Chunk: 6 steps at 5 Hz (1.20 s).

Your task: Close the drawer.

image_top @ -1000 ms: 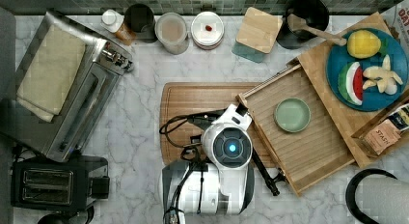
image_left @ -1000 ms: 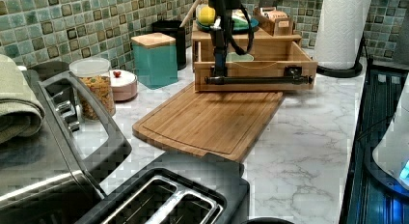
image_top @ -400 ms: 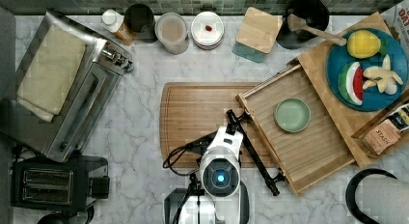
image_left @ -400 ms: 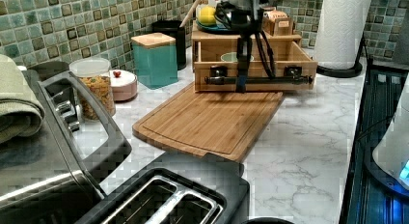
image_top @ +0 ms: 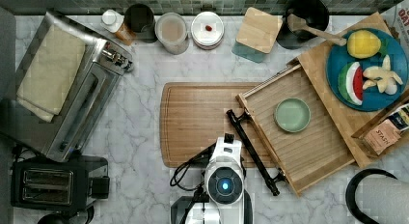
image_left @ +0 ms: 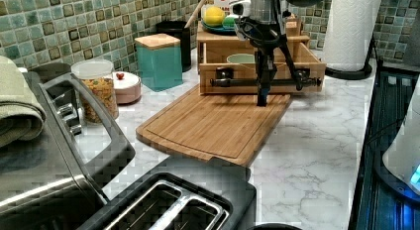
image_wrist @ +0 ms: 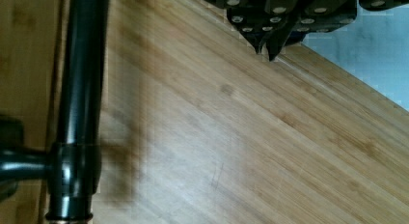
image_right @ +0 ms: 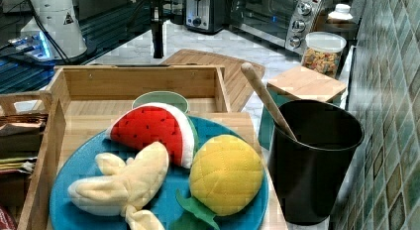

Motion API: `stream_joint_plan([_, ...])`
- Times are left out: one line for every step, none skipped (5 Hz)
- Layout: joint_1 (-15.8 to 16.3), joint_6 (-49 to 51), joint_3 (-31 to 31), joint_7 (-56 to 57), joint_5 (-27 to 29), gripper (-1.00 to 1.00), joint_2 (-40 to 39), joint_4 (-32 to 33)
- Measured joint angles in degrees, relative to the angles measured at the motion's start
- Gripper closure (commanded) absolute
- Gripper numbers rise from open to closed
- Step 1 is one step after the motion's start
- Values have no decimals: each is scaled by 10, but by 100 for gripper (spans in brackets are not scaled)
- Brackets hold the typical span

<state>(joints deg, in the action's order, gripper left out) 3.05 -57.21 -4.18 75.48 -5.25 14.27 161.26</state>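
One drawer (image_top: pixel 308 137), pulled out over the cutting board (image_top: pixel 202 122), a green bowl (image_top: pixel 292 115) lying in it. Long black handle (image_top: pixel 253 151) is set diagonally in the top view. Gripper (image_left: pixel 262 93), fingers pressed together and holding nothing, is held just short of the handle, on its board side; a push toward the shelf unit (image_left: pixel 213 46) is judged necessary.
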Motion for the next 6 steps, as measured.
stream_joint_plan([-10,-5,0,6,-6,100,1,-6])
stream_joint_plan([-23,1,-1,6,-8,100,1,-12])
stream_joint_plan([-28,-7,-10,28,-8,100,-3,-17])
stream_joint_plan([-35,-9,-19,57,-7,100,-16,-17])
stream_joint_plan([-38,6,-43,106,2,100,-49,-24])
stream_joint_plan([-43,33,-71,149,11,100,-84,-31])
